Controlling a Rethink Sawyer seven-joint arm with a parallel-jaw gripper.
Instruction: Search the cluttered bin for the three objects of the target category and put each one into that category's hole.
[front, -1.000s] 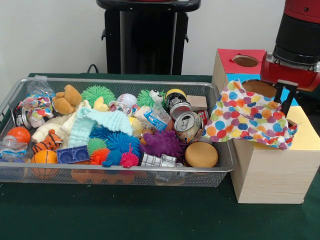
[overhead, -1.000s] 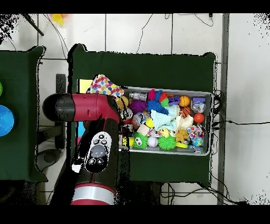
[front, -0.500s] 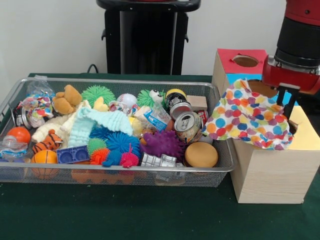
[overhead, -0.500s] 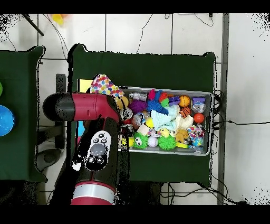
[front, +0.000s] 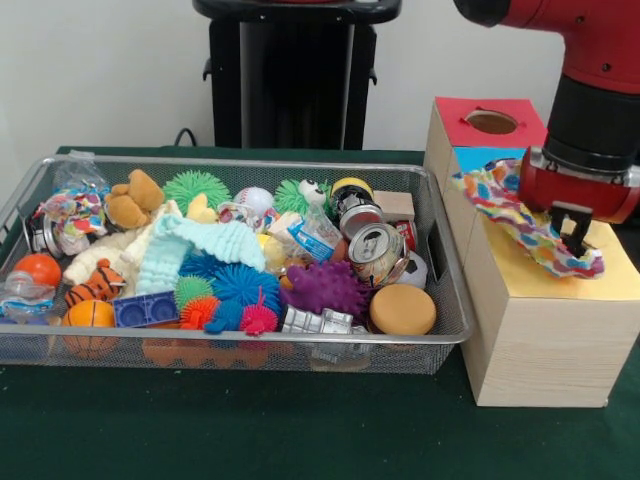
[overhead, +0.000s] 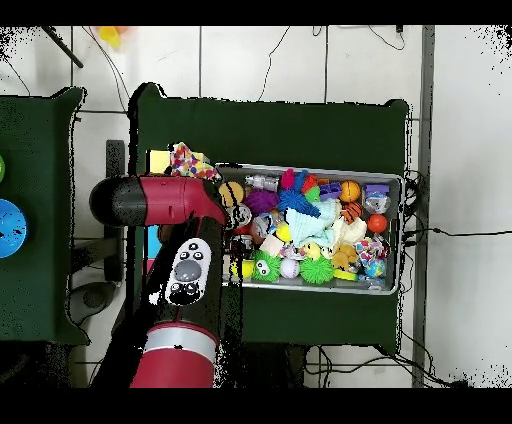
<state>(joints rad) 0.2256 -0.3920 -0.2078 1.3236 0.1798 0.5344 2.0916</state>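
A polka-dot cloth (front: 512, 207) lies bunched across the top of the wooden sorting box (front: 540, 340), over its blue and yellow sections. My gripper (front: 573, 238) hangs above the yellow section, shut on the cloth's right end, and the cloth hides whatever hole is under it. In the overhead view the cloth (overhead: 186, 160) shows just past the red arm (overhead: 160, 200), which covers the gripper. The wire bin (front: 250, 163) holds a mint knitted cloth (front: 200, 245) and a white cloth (front: 110, 250) among the toys.
The round hole (front: 491, 121) in the box's red section is uncovered. The bin (overhead: 398, 230) is packed with spiky balls, crushed cans (front: 375, 250), plush toys, a purple spiky ball (front: 325, 288) and a tan round disc (front: 402, 309). A black pedestal (front: 295, 75) stands behind.
The cloth no longer hangs over the bin's corner and now lies bunched on the box top. The gripper has come down a little over the yellow section.
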